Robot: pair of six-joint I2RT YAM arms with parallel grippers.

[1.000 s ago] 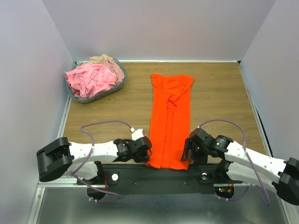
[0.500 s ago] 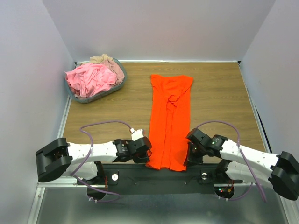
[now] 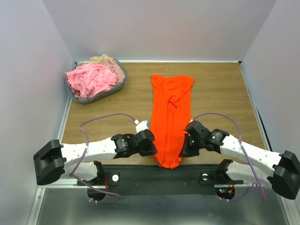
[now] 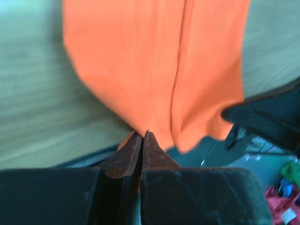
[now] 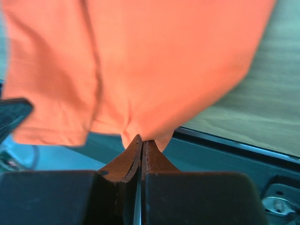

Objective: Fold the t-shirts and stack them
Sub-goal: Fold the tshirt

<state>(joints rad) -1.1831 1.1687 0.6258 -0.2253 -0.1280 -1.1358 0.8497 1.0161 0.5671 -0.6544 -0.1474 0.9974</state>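
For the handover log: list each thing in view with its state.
orange shirt: folded into a long strip, near corners pinched.
pink shirt: crumpled in the basket.
beige shirt: crumpled in the basket, behind the pink shirt.
basket: upright, holding shirts.
left fingers: shut on the orange shirt.
right fingers: shut on the orange shirt.

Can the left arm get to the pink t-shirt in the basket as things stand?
Probably not yet. The left gripper is shut on the near hem of the orange t-shirt, so it would have to let go first. The table between it and the pink t-shirt in the basket looks free.
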